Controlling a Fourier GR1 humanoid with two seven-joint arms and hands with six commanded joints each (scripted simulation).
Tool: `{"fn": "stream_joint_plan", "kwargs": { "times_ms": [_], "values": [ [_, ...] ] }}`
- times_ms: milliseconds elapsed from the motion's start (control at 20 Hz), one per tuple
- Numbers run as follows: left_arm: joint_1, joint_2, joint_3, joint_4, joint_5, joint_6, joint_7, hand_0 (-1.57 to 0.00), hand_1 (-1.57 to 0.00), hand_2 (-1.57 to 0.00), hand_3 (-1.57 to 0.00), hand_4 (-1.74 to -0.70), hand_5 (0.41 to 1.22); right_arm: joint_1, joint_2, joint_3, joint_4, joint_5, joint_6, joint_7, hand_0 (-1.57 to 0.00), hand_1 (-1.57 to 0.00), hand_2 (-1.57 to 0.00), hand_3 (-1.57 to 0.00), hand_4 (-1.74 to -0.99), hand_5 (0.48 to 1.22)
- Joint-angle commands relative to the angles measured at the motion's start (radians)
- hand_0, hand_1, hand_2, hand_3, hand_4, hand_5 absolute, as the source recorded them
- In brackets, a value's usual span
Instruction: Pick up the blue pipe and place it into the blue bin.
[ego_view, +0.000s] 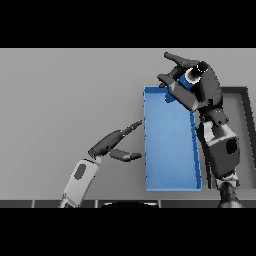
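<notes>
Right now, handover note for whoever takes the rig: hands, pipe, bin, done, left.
Right hand: curled round the blue pipe, held over the far end of the blue bin.
Left hand: fingers relaxed, holding nothing, on the near-left side of the bin.
Bin: on the grey table, long side running away from the robot; a dark tray sits to its right.
Done: pipe picked up and carried to the bin.
Left: lower it, release it inside, withdraw.

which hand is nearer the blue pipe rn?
Right. The right hand is curled round the blue pipe above the blue bin's far end. The left hand hangs open left of the bin, away from the pipe.
</notes>
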Motion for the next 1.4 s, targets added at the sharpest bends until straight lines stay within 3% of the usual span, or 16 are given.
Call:
{"fn": "stream_joint_plan", "kwargs": {
  "times_ms": [0,150,250,600,750,1000,1050,1250,1300,1350],
  "values": [
    [-0.01,-0.002,0.003,0.008,0.001,-0.001,0.002,0.0,0.0,0.0,0.0,-0.89,0.415,0.018,-0.042,-0.02,0.016,-0.01,-0.008,0.0,-1.57,-1.57,-1.57,-1.57,-1.741,1.221],
    [0.014,0.015,-0.005,-0.011,-0.002,-0.006,-0.038,0.0,0.0,0.0,0.0,-0.88,0.412,0.132,-0.121,-0.069,0.013,-0.015,-0.001,0.0,-1.57,-1.57,-1.57,-1.57,-1.741,1.221],
    [0.005,0.018,-0.008,-0.012,-0.012,0.0,-0.028,0.0,0.0,0.0,0.0,-0.87,0.415,0.229,-0.149,-0.079,-0.011,-0.047,-0.036,0.0,-1.57,-1.57,-1.57,-1.57,-1.741,1.221],
    [0.033,0.013,-0.02,-0.022,-0.009,0.001,-0.021,0.0,0.0,0.0,0.0,-0.88,0.422,0.607,-0.129,-0.042,-0.142,-0.046,-0.113,0.0,-1.57,-1.57,-1.57,-1.57,-1.741,1.221],
    [0.034,0.014,-0.015,-0.04,0.012,-0.007,-0.003,0.0,0.0,0.0,0.0,-0.88,0.427,0.742,-0.131,0.025,-0.192,-0.04,-0.218,0.0,-1.57,-1.57,-1.57,-1.57,-1.741,1.221],
    [0.027,0.01,-0.018,-0.046,0.008,0.0,0.009,0.0,0.0,0.0,0.0,-0.89,0.422,0.873,-0.254,0.179,-0.183,-0.069,-0.456,0.0,-1.57,-1.57,-1.57,-1.52,-1.741,1.221],
    [0.029,0.009,-0.02,-0.04,0.004,0.0,0.011,0.0,0.0,0.0,0.0,-0.89,0.42,0.875,-0.286,0.206,-0.169,-0.085,-0.498,0.0,-1.57,-1.57,-1.57,-1.26,-1.741,1.221],
    [0.041,0.019,-0.023,-0.045,-0.001,-0.002,-0.003,0.0,0.0,0.0,0.0,-0.88,0.421,0.847,-0.409,0.385,-0.082,-0.177,-0.66,0.0,-1.57,-1.55,-1.57,-0.85,-1.741,1.221],
    [0.029,0.017,-0.019,-0.038,-0.004,0.003,0.002,0.0,0.0,0.0,0.0,-0.88,0.421,0.827,-0.45,0.424,-0.065,-0.23,-0.697,0.0,-1.46,-1.34,-1.34,-0.79,-1.678,1.221],
    [0.031,0.016,-0.022,-0.041,-0.001,-0.002,0.0,0.0,0.0,0.0,0.0,-0.88,0.422,0.802,-0.488,0.472,-0.047,-0.283,-0.729,0.0,-1.17,-1.07,-1.07,-0.63,-1.592,1.221]
  ]
}}
